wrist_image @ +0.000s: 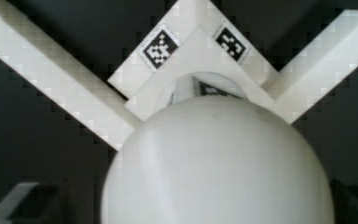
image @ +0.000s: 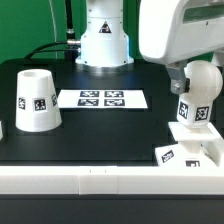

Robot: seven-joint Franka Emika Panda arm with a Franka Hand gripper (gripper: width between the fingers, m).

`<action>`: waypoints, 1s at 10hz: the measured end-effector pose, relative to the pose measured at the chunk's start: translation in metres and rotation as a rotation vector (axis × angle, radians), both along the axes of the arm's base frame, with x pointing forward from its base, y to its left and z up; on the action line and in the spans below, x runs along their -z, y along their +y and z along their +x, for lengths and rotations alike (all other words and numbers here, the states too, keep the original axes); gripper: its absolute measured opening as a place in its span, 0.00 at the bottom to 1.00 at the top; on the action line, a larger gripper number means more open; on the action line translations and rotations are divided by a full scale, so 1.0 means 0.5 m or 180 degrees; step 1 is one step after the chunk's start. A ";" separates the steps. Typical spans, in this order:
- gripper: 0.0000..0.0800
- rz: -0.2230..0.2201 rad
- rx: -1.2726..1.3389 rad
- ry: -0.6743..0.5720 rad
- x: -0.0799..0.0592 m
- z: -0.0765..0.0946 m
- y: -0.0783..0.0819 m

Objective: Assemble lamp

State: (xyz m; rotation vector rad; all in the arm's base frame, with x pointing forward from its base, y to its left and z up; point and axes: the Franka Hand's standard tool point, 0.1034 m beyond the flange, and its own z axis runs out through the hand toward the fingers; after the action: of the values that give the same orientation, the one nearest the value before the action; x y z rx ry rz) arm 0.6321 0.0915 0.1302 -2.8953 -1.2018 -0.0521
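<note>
We see the pincer (image: 185, 80) open, lowered over the bulb (image: 201, 86) on the exterior view's right. Its fingertips are hidden behind the bulb and the arm, so we cannot tell whether either pad touches it. In the wrist view the bulb (wrist_image: 211, 160) fills the near field as a smooth white dome, right under the camera.

The bulb stands upright, round end up, with a square tag on its lower neck. Just below it lies the low square base (image: 185, 152), tags on its sides. The bulb's neck rests in it. In the wrist view the base (wrist_image: 194, 45) shows two tags beyond the dome, with white rails (wrist_image: 51, 60) slanting in on either side.

Across the black table (image: 110, 135) the marker board (image: 100, 98) lies flat in the middle. The shade (image: 35, 100) stands well apart at the exterior view's left, narrow end up
</note>
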 end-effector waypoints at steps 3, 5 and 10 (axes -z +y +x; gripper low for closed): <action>0.87 -0.0093 -0.0985 -0.0003 0.005 -0.003 0.006; 0.87 -0.0125 -0.1489 0.0008 0.008 -0.004 0.007; 0.85 -0.0155 -0.2017 0.0012 0.009 -0.004 0.004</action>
State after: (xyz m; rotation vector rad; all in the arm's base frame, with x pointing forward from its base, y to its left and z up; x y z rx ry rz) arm 0.6299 0.0932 0.1256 -2.4014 -2.0662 -0.0127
